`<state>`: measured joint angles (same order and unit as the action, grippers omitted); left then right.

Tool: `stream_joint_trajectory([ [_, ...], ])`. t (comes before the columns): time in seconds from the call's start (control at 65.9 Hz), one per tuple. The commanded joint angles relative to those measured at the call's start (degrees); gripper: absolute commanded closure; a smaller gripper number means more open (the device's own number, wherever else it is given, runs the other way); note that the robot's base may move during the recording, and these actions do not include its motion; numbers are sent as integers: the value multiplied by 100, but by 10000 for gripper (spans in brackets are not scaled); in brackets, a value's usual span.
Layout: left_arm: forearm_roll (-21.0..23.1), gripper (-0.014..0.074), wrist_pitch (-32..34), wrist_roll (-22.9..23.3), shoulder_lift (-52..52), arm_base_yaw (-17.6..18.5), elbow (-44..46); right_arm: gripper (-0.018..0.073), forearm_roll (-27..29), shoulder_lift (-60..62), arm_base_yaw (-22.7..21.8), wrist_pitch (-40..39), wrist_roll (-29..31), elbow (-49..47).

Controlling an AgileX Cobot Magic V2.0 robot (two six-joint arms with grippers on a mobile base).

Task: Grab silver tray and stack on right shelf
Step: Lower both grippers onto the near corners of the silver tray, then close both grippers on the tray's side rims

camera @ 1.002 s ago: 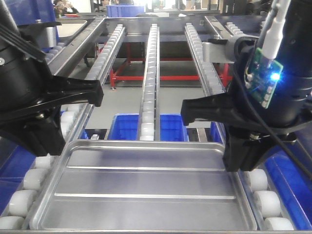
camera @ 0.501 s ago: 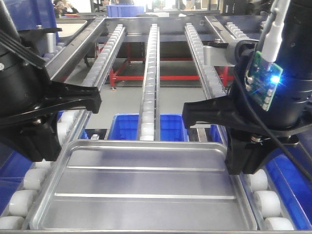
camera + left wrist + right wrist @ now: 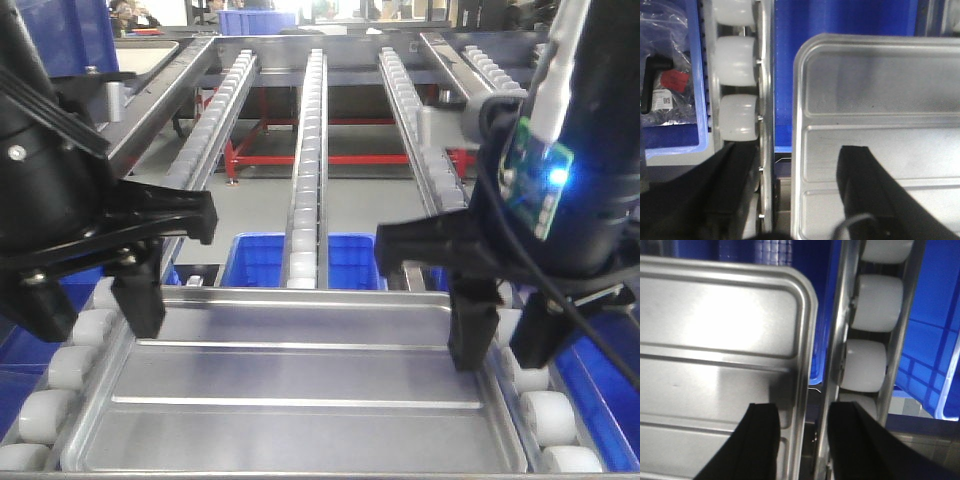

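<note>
Roller-laned shelf (image 3: 305,150) bears ribbed silver tray (image 3: 300,375); left end effector (image 3: 797,155), right end effector (image 3: 805,410) released astride.

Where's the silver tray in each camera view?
Front: silver tray fills the lower centre.
Left wrist: silver tray on the right, far-left corner showing.
Right wrist: silver tray on the left, far-right corner showing.
Shared landmark: white rollers flanking its rim.
</note>
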<state>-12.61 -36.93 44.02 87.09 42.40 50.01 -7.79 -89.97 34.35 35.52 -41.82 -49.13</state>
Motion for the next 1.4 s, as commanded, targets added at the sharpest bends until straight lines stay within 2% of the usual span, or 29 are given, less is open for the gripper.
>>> stream_joint_trajectory([
  [0.0, -103, 298, 150, 9, -111, 33, 184, 165, -25, 87, -6, -151, -5, -151],
  [0.137, -103, 334, 207, 9, 40, 33, 184, 165, -30, 60, -51, -303, -5, -151],
  [1.017, -205, 334, 104, 9, 399, 33, 184, 165, 78, -333, -94, -629, -5, -151],
  [1.381, -73, 335, 107, 9, 442, 33, 184, 165, 78, -338, -94, -640, -5, -151],
])
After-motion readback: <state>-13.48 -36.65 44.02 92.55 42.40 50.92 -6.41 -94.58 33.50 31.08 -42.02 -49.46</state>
